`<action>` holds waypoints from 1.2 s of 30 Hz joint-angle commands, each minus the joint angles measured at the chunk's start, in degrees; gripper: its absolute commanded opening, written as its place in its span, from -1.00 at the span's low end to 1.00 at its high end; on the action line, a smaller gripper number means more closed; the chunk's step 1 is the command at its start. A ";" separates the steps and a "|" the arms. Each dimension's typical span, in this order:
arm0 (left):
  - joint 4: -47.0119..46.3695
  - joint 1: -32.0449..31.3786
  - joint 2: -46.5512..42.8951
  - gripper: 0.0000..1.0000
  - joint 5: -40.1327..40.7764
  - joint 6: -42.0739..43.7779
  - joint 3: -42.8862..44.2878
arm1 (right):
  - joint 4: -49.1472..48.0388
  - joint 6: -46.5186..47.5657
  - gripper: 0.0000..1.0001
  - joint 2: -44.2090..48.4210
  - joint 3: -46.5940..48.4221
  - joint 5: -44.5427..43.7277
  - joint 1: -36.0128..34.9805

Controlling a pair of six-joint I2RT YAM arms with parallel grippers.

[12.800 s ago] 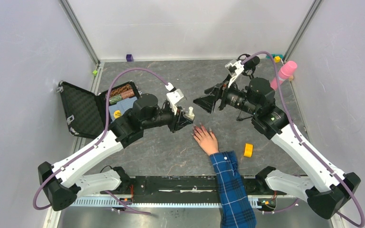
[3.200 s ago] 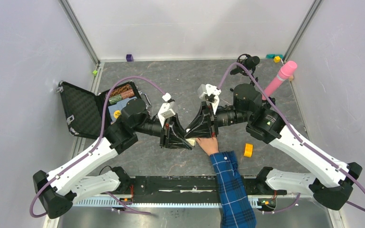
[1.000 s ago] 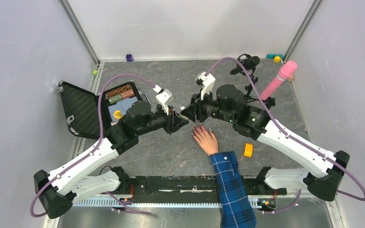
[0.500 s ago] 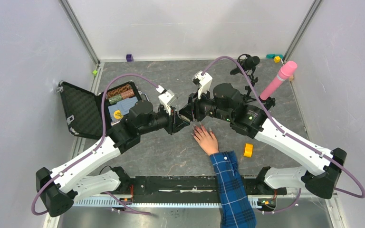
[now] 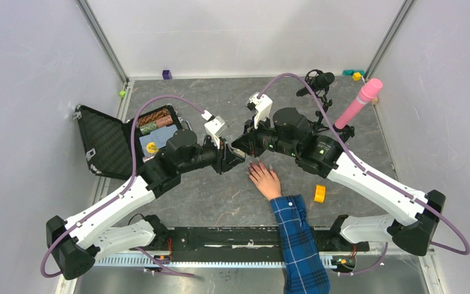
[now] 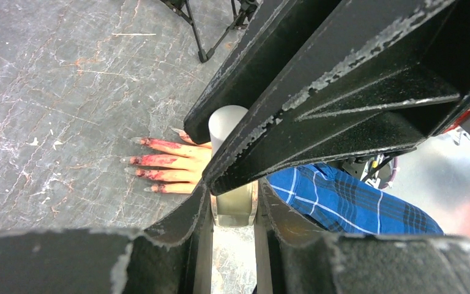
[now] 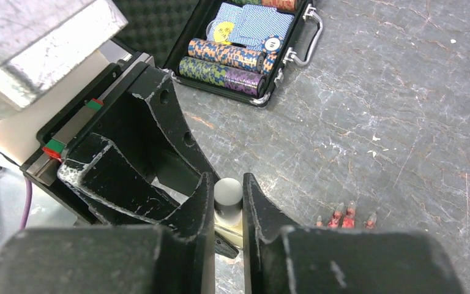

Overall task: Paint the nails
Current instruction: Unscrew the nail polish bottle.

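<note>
No legible text, labels or numbers anywhere.

Grey marbled stone-look tabletop point(image 5: 220, 98) fills the cell floor. Plain matte pale-grey back wall panel point(image 5: 238, 30) at 12, matching left side panel point(image 5: 24, 122) at 9 and right side panel point(image 5: 447, 122) at 3. Bare aluminium left corner post point(image 5: 102, 40) at 11, right corner post point(image 5: 391, 37) at 1. Flat black mounting plate point(image 5: 220, 236) along the 6 edge, slotted silver metal rail point(image 5: 208, 262) just outside it. Light even, diffuse, shadows soft
</note>
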State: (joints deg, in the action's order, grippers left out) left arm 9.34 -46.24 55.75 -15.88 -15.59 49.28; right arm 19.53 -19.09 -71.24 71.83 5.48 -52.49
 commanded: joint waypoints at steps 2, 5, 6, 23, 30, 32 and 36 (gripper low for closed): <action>-3.39 0.29 -0.90 -0.96 -6.91 -0.96 0.75 | 0.28 3.18 -1.00 0.72 2.62 2.53 -0.27; -4.10 0.53 -1.42 -0.96 -12.93 -0.28 0.80 | 0.93 5.92 -1.00 1.02 3.97 8.06 0.39; -4.36 0.58 -1.58 -0.96 -15.69 0.04 0.82 | 1.46 6.79 -1.00 0.96 4.56 11.34 0.77; -2.68 0.62 -0.13 -0.96 -41.30 2.77 3.13 | -2.66 9.86 -1.00 5.79 4.46 39.00 0.89; -2.99 0.56 0.28 -0.96 -42.22 2.59 2.45 | -5.18 8.82 -1.00 6.09 4.51 41.22 0.90; -3.40 0.54 0.29 -0.96 -42.13 2.29 2.40 | -5.05 8.73 -1.00 6.08 4.25 40.73 0.94; -4.56 0.54 0.06 -0.96 -39.84 1.81 2.36 | -2.87 9.51 0.09 5.44 4.60 38.67 0.90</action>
State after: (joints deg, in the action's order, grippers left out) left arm 5.65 -44.84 54.74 -57.63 -13.43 50.76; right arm 24.45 -10.46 -65.93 74.78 44.05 -50.87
